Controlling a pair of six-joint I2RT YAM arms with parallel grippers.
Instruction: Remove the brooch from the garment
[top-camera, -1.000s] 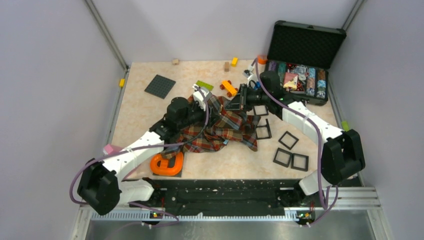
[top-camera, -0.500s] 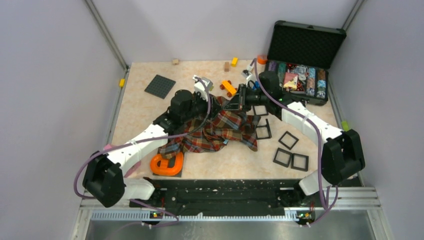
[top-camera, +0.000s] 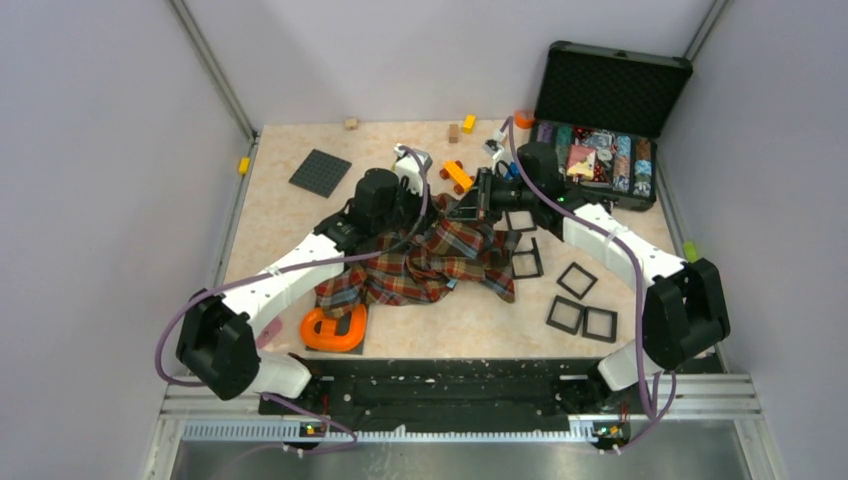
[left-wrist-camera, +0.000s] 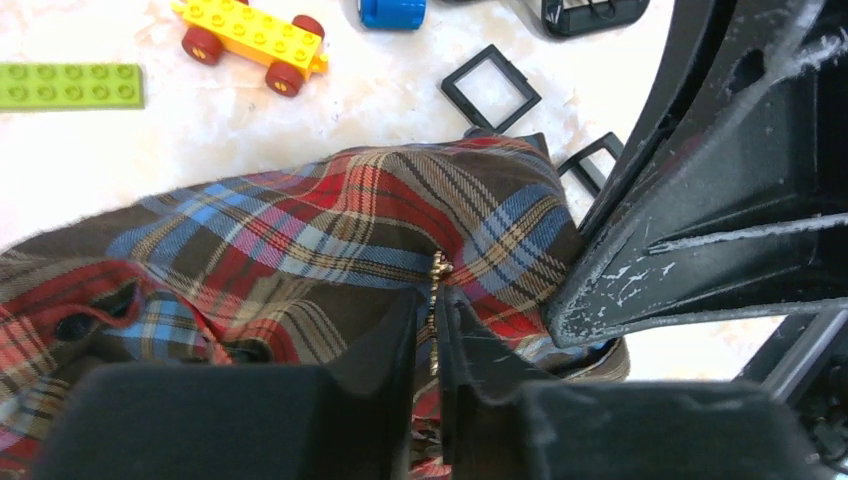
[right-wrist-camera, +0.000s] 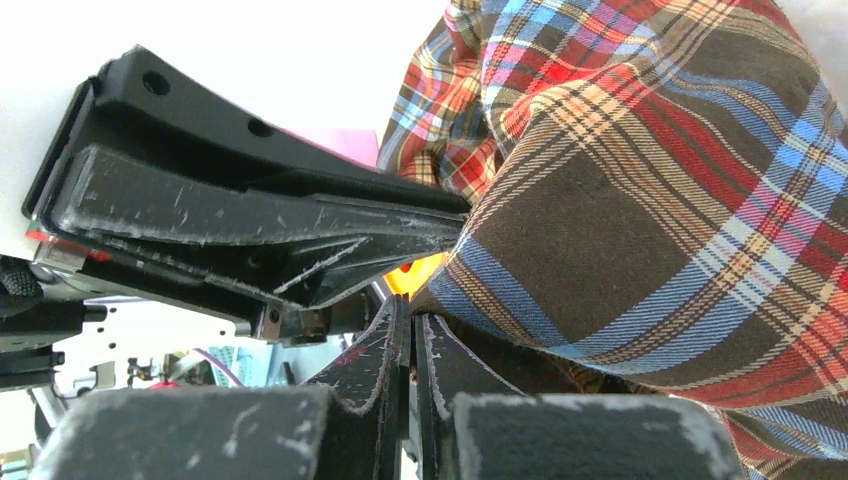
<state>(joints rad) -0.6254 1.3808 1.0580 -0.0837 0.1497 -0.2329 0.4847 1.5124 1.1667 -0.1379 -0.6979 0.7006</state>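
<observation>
Brooch (left-wrist-camera: 438, 268) | left fingers (left-wrist-camera: 380, 350) clamped on it at garment (left-wrist-camera: 300, 230) fold edge | right fingers (right-wrist-camera: 360, 370) clamped on garment

Only a gold sliver of the brooch (left-wrist-camera: 438, 268) shows in my left gripper (left-wrist-camera: 432, 310), shape too small to tell. Whatever my right gripper (right-wrist-camera: 412, 330) pinches hides under the shirt (right-wrist-camera: 640, 200), which runs off-frame.
</observation>
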